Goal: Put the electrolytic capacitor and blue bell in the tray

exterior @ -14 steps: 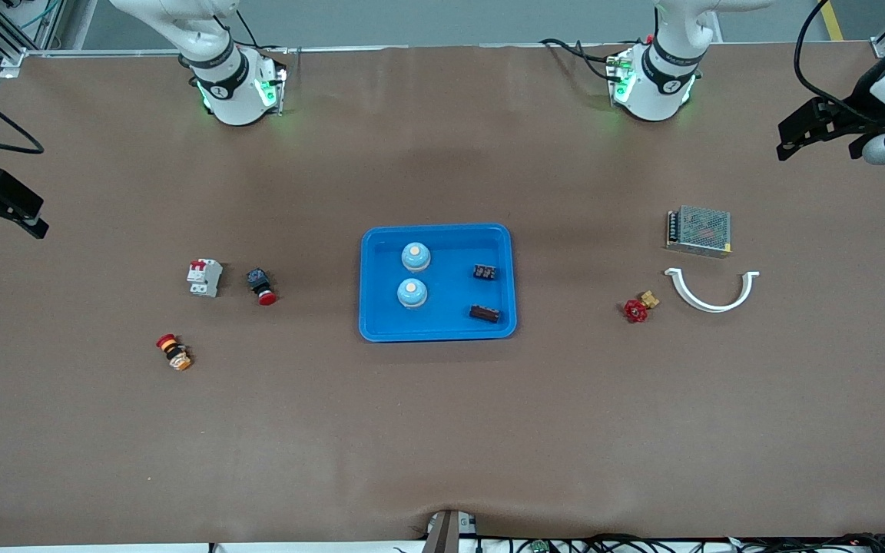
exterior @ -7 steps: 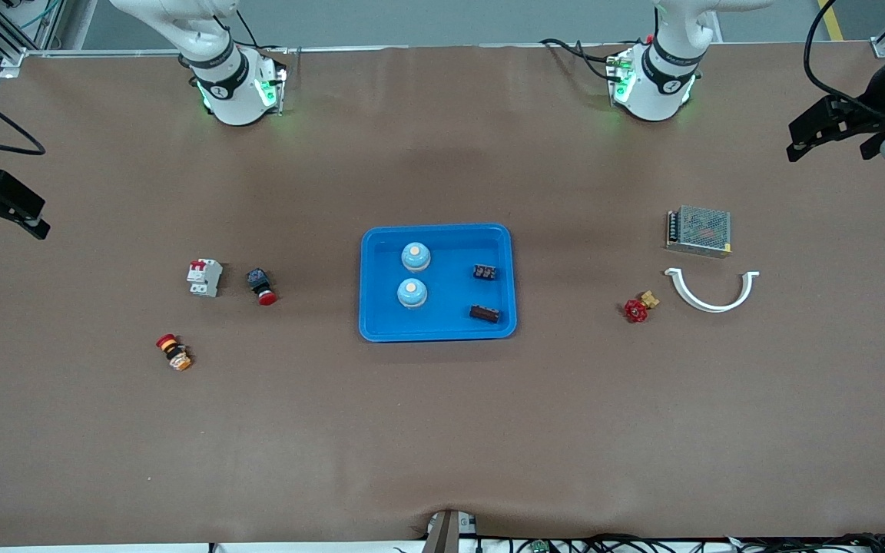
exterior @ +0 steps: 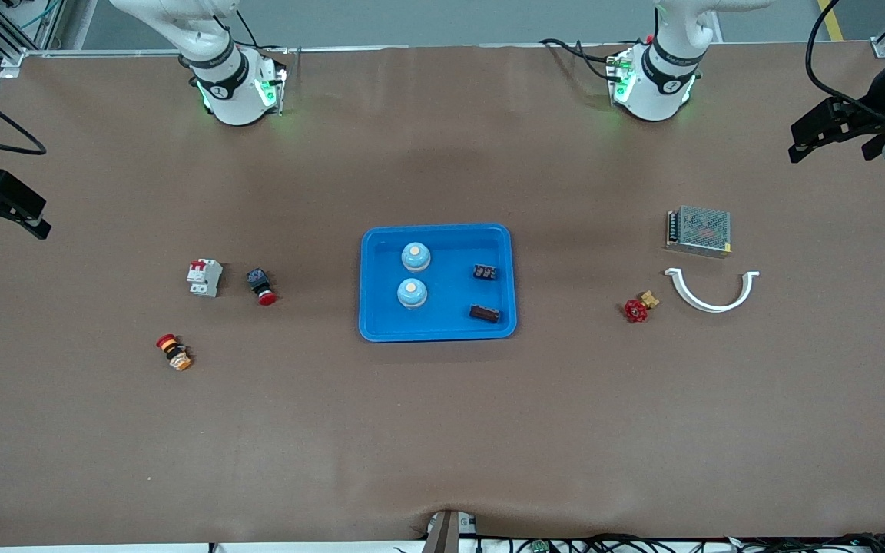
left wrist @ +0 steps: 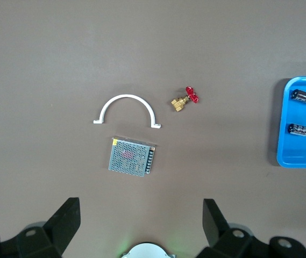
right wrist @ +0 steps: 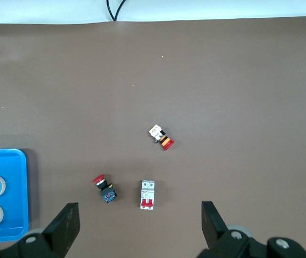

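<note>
Blue and shiny, the shallow plastic tray (exterior: 438, 332) sits in the middle of the brown table (exterior: 442, 430). Two round light blue bells (exterior: 415, 256) (exterior: 412, 293) sit inside it, on the side toward the right arm's end. Two small dark capacitors (exterior: 485, 271) (exterior: 485, 312) lie in it too, on the side toward the left arm's end.

The left gripper (exterior: 834, 130) hangs high over its end of the table with its fingers spread wide and nothing in them. The right gripper (exterior: 4, 207) hangs over its own end, wide apart and holding nothing too.

Near the left arm's end lie a silver mesh metal box (exterior: 699, 230), a white curved plastic clip (exterior: 711, 289) and a small brass valve with a red handle (exterior: 639, 306).
</note>
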Motion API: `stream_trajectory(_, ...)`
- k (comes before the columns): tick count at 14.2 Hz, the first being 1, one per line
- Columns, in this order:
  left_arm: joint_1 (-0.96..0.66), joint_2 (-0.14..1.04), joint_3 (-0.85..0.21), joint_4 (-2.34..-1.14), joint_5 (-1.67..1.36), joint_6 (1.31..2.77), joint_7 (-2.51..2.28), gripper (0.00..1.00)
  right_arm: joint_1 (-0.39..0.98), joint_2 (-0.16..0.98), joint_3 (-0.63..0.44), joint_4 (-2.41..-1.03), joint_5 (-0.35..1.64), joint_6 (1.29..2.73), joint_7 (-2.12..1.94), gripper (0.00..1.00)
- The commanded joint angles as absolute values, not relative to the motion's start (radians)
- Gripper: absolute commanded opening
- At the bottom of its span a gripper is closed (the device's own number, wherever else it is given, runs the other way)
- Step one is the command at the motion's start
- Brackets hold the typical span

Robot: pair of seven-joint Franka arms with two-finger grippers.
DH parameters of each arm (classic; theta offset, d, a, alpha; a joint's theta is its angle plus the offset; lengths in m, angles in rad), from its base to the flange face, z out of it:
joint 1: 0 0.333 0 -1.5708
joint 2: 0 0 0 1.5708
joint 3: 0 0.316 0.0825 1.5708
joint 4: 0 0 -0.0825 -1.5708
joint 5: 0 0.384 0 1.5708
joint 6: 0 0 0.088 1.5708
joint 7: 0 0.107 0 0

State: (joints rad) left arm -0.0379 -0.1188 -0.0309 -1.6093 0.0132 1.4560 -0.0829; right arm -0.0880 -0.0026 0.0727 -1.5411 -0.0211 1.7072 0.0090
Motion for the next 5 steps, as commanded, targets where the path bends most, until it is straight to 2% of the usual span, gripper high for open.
stream_trajectory(1,-0.031,-0.109,-0.029,-1.582,0.031,1.434,-0.075,1.0,-0.103,-0.003,0.086,-1.534,-0.006,1.697,0.008,1.0)
stream_trajectory(5,-0.032,-0.11,-0.031,-1.582,0.031,1.434,-0.077,1.0,-0.101,-0.002,0.086,-1.537,-0.006,1.698,0.006,1.0)
